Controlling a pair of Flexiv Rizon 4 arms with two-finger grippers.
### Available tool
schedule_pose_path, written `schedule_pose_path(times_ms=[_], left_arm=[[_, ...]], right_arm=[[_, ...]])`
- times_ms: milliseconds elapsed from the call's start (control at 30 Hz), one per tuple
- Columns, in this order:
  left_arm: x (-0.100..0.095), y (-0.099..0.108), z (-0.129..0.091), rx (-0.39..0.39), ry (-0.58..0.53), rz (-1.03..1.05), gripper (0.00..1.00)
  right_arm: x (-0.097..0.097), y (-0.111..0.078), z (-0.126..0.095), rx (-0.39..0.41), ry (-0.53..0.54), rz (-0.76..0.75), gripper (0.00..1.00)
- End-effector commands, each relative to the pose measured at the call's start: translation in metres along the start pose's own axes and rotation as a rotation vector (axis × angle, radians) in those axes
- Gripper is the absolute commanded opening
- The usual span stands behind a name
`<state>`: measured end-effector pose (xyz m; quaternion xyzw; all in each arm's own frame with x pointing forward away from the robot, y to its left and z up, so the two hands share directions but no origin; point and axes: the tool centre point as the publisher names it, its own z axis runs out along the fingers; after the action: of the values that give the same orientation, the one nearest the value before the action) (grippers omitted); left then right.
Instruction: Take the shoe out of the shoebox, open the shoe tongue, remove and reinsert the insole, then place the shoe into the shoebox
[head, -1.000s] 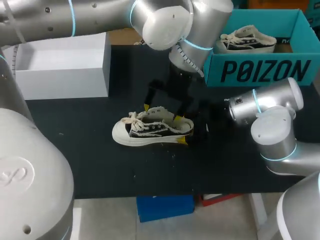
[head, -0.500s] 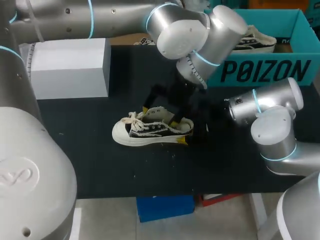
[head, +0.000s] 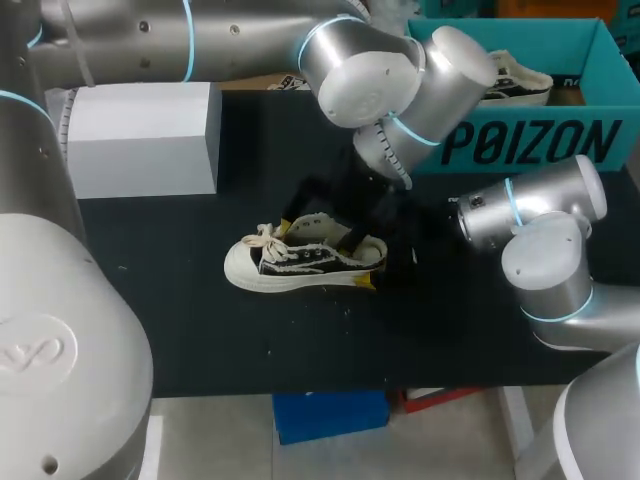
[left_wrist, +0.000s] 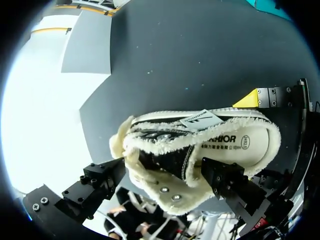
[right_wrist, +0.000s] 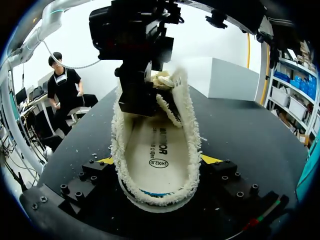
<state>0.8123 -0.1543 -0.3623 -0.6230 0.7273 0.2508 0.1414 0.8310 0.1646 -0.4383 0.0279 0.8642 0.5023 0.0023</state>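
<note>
A black canvas shoe (head: 300, 262) with a white sole and frayed cream edges lies on the black table, toe to the left. My left gripper (head: 318, 233) hangs open over it. In the left wrist view one finger (left_wrist: 231, 181) sits in the shoe's (left_wrist: 170, 155) opening above the cream insole (left_wrist: 245, 145), and the other finger (left_wrist: 100, 180) stands outside by the laces. My right gripper (head: 370, 262) is at the heel. In the right wrist view its yellow tips press both sides of the shoe's heel (right_wrist: 160, 192), so it is shut on the shoe.
A teal shoebox (head: 530, 140) at the back right holds a second shoe (head: 505, 82). A white box (head: 140, 135) stands at the back left. Bare black table lies in front of the shoe up to the front edge.
My left arm's wrist has swung to the right and its gripper has come down closer onto the shoe. The right arm and the shoe have stayed put.
</note>
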Motion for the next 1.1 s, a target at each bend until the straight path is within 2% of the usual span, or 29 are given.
schedule_pose_path(times_ms=[33,67,100,167,200,267,367,400,467,1100], left_arm=[[0.003,0.003,0.003,0.005,-0.015,0.005,1.00],[0.003,0.003,0.004,0.005,-0.018,0.007,1.00],[0.004,0.003,0.004,0.008,-0.024,0.010,0.93],[0.005,0.003,0.005,0.011,-0.032,0.014,0.49],[0.005,0.003,0.006,0.012,-0.036,0.015,0.44],[0.006,0.003,0.007,0.013,-0.049,0.016,0.42],[0.006,0.002,0.008,0.012,-0.054,0.014,0.18],[0.006,0.002,0.008,0.012,-0.056,0.012,0.14],[0.005,0.001,0.008,0.013,-0.058,0.012,0.00],[-0.003,-0.003,-0.004,0.045,-0.025,0.010,0.00]], right_arm=[[-0.001,-0.001,0.003,0.000,-0.002,0.001,0.00],[-0.001,-0.001,0.003,0.000,-0.002,0.001,0.00],[-0.001,-0.001,0.003,0.000,-0.002,0.001,0.00],[-0.001,-0.001,0.003,0.000,-0.002,0.001,0.00],[-0.001,-0.001,0.003,0.000,-0.002,0.001,0.00],[-0.001,-0.001,0.003,0.000,-0.002,0.001,0.00],[-0.001,-0.001,0.003,0.000,-0.002,0.001,0.00],[-0.001,-0.001,0.003,0.000,-0.002,0.001,0.00],[-0.001,-0.001,0.003,0.000,-0.002,0.001,0.00],[-0.001,-0.001,0.003,0.000,-0.002,0.001,0.00]])
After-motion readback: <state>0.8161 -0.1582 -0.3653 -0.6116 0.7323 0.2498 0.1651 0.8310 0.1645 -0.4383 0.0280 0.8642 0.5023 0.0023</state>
